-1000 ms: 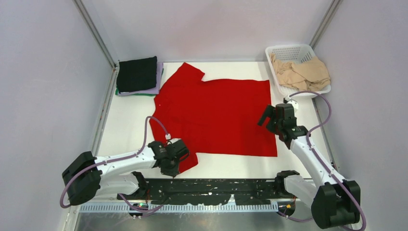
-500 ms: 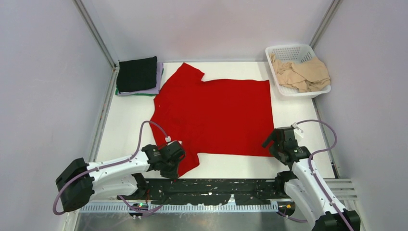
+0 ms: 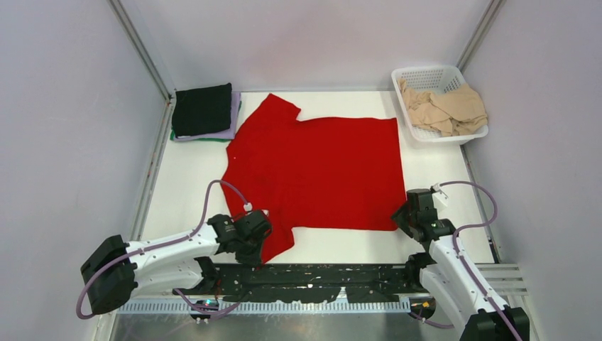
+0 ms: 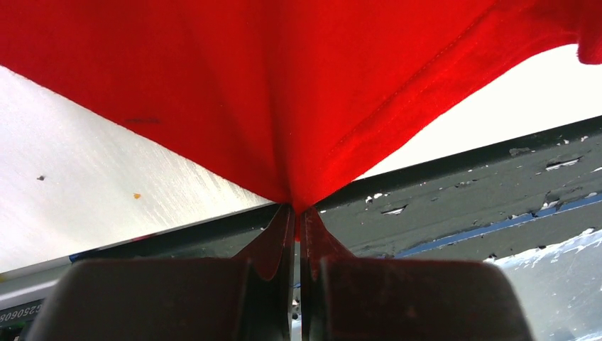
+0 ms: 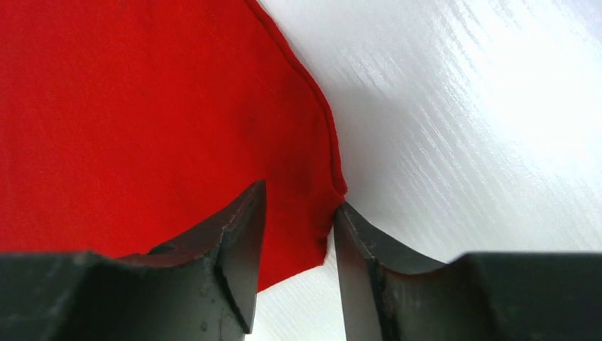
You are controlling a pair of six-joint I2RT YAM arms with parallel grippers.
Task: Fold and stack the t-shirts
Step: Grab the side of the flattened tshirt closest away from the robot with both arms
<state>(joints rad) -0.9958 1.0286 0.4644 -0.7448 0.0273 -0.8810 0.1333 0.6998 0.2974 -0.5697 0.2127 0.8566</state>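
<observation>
A bright red t-shirt (image 3: 319, 170) lies spread flat across the middle of the table. My left gripper (image 3: 259, 249) is shut on its near-left sleeve tip, and the left wrist view shows the cloth (image 4: 284, 92) pulled into a peak at the closed gripper (image 4: 294, 209). My right gripper (image 3: 402, 219) sits at the shirt's near-right corner. In the right wrist view that corner (image 5: 142, 128) lies between the jaws of the gripper (image 5: 299, 195), which stand apart, and the hem bunches against the right finger (image 5: 355, 241). Folded black (image 3: 203, 109), lavender (image 3: 235, 114) and green (image 3: 186, 138) shirts are stacked at the back left.
A white lattice basket (image 3: 426, 74) at the back right holds crumpled beige shirts (image 3: 444, 110). A black rail (image 3: 319, 273) runs along the near table edge, just in front of the left gripper. Grey walls enclose the table on three sides.
The right arm came down from the shirt's right edge to its near-right corner, and its jaws narrowed around the corner. The left gripper kept its hold and shifted only slightly.
</observation>
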